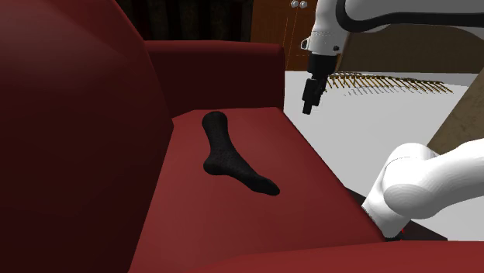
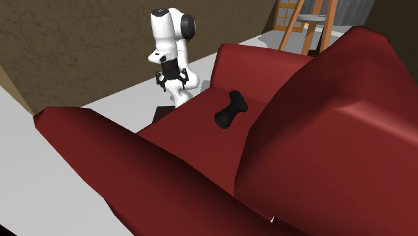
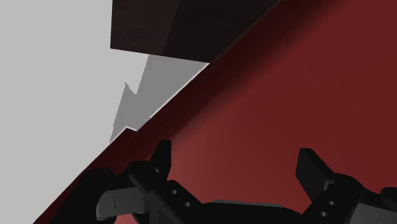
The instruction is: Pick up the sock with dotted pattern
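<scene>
A black sock [image 1: 233, 159] with a faint speckled texture lies flat on the dark red sofa seat [image 1: 194, 217], its cuff toward the back and its toe toward the shoulder view's right. From across the sofa the sock [image 2: 231, 109] lies mid-seat. My gripper [image 1: 309, 105] hangs in the air over the seat's front edge, up and to the right of the sock in the shoulder view and well apart from it. The gripper [image 2: 171, 82] is open and empty. In the wrist view the fingers [image 3: 162, 159] stand wide apart around the gripper [image 3: 236, 162] over the red seat edge [image 3: 267, 95].
The sofa's tall backrest [image 1: 62, 116] and an armrest [image 1: 217, 70] wall in the seat. Grey floor [image 1: 388, 116] lies beyond the front edge, with a tan fringed strip [image 1: 380, 81]. My white base [image 1: 423, 182] sits low at the right. Wooden furniture [image 2: 301, 23] stands far off.
</scene>
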### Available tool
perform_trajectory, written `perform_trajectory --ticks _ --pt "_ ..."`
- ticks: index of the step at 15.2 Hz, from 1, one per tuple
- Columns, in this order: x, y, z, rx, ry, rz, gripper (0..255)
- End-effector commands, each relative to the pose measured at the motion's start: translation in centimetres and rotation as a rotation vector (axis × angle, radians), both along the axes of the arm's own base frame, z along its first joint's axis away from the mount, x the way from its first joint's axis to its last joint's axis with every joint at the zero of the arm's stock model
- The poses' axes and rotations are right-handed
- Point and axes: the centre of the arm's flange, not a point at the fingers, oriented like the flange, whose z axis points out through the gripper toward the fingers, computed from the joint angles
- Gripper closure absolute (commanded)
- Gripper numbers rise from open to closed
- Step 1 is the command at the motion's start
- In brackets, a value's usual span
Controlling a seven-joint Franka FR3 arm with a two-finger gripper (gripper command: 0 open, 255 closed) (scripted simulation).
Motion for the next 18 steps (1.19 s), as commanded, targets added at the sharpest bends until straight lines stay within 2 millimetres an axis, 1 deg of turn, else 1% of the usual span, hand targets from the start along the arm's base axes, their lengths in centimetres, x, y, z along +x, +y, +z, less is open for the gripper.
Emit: perform_trajectory --ticks 1,5,9,13,18 --pt "0.0 0.0 0.0 0.0 0.0 0.0 0" --pt "-0.5 5.0 -0.4 0.006 -0.001 -0.149 0" --pt "-0.3 10.1 -0.8 0.011 -0.002 -0.299 0" --pt "0.7 15.1 -1.1 0.017 -0.003 -0.448 0" --pt "2.9 21.0 -1.5 0.024 -0.004 -0.635 0"
